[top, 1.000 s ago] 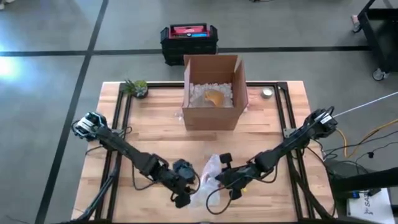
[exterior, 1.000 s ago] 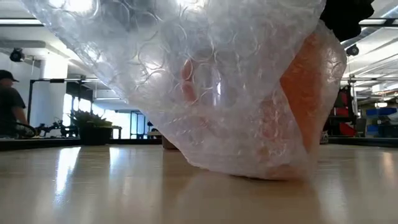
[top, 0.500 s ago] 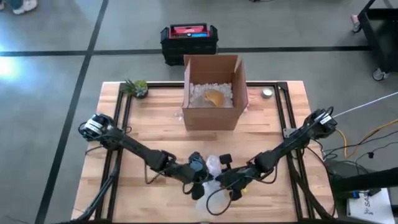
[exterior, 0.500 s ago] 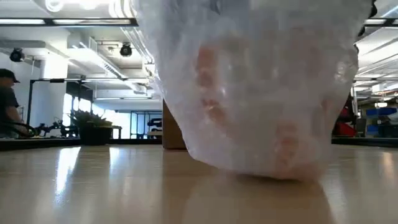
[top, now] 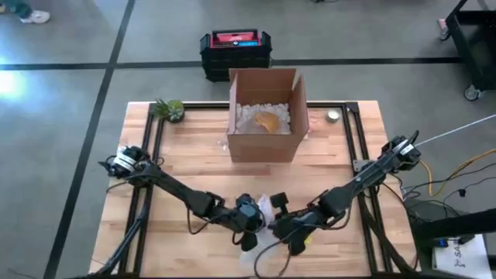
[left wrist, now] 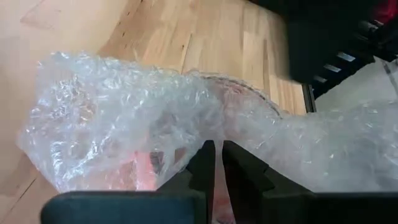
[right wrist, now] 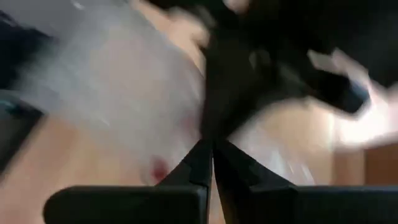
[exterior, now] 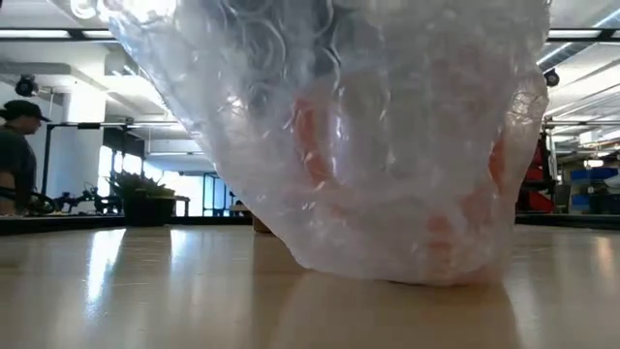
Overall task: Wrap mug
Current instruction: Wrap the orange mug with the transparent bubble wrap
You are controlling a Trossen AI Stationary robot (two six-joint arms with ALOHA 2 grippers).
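Clear bubble wrap is bunched over an orange mug near the table's front middle. The mug shows only as orange patches through the wrap, and the bundle's underside rests on the table. My left gripper is at the bundle's left side and my right gripper at its right side, both shut on wrap. More wrap trails toward the near edge. My left gripper pinches a bunched fold of the bubble wrap between its two fingers, which come level from the table's left. The wrap lies slack over the mug. My right gripper is shut on the wrap, coming from the table's right. Blur hides which part it has.
An open cardboard box with white packing fill stands at the far middle. A small potted plant is at the far left and a small round object at the far right. A black case sits on the floor beyond the table.
My left gripper has gone toward the table's right and a little toward the far edge, up to the bundle beside my right gripper. It has drawn the wrap over the mug. The orange side that showed through a thin layer is now covered by more wrap.
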